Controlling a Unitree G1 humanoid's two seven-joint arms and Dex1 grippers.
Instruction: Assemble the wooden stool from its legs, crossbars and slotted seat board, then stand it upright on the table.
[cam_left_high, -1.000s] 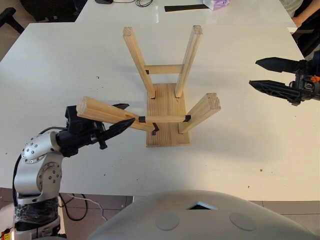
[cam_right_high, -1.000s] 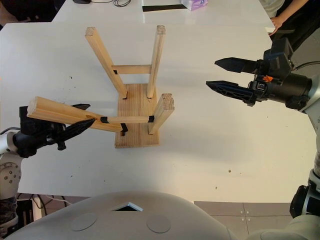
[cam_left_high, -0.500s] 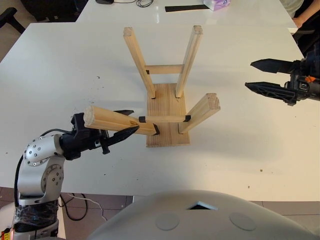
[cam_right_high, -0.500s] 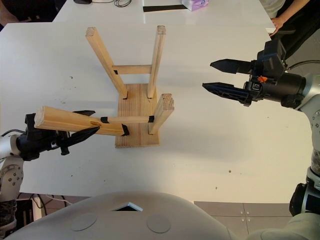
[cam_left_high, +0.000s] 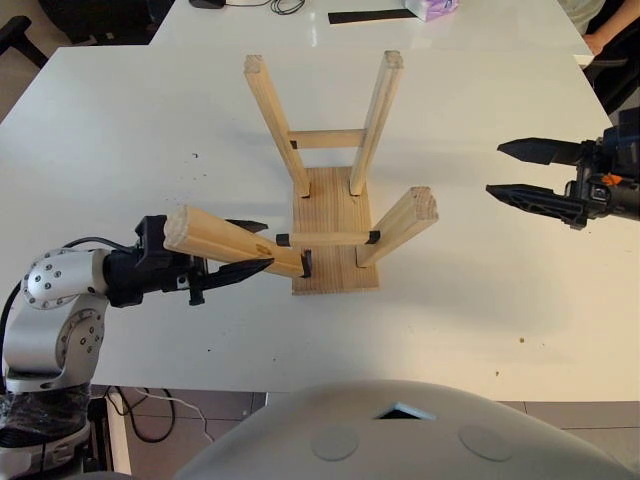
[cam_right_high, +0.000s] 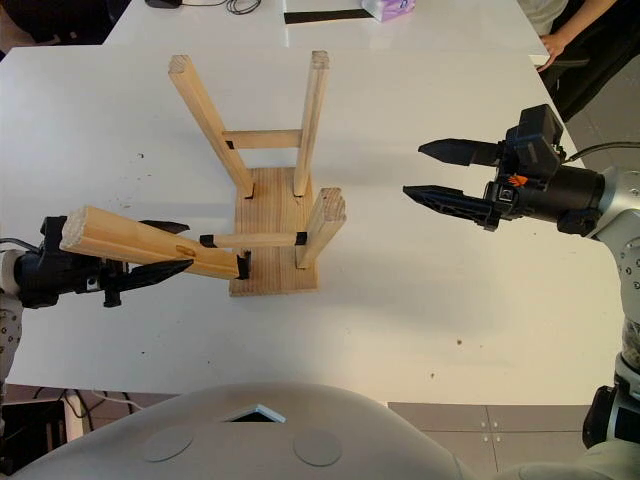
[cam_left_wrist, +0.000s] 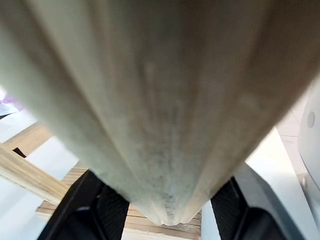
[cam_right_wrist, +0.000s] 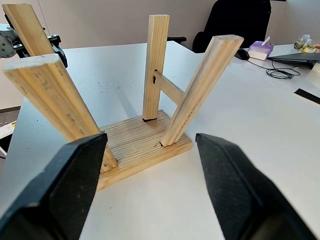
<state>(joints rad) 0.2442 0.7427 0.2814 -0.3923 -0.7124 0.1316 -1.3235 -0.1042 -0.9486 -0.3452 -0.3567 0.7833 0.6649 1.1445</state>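
While board (cam_left_high: 335, 272) lies mid-table (cam_left_high: 450, 300), well off edges: 4 legs (cam_left_high: 375, 125), 2 crossbars (cam_left_high: 328, 138). L gripper (cam_left_high: 264, 245) clamps front-left leg (cam_left_high: 215, 238), seemingly unseated. R gripper (cam_left_high: 495, 168) agape, open room around.

A white counter (cam_left_high: 120, 120) is seen, and a wooden board (cam_left_high: 335, 272) is laid flat on it, near the middle and somewhat toward the near edge, with its long side running away from the robot. A few dark specks are scattered over the surface: one (cam_left_high: 195, 155) is found left of the board, another (cam_left_high: 521, 342) near the front right. A second white counter (cam_left_high: 240, 25) is set against the far edge, and on it a black strip (cam_left_high: 372, 15), a purple box (cam_left_high: 437, 8) and cables (cam_left_high: 285, 6) are laid.
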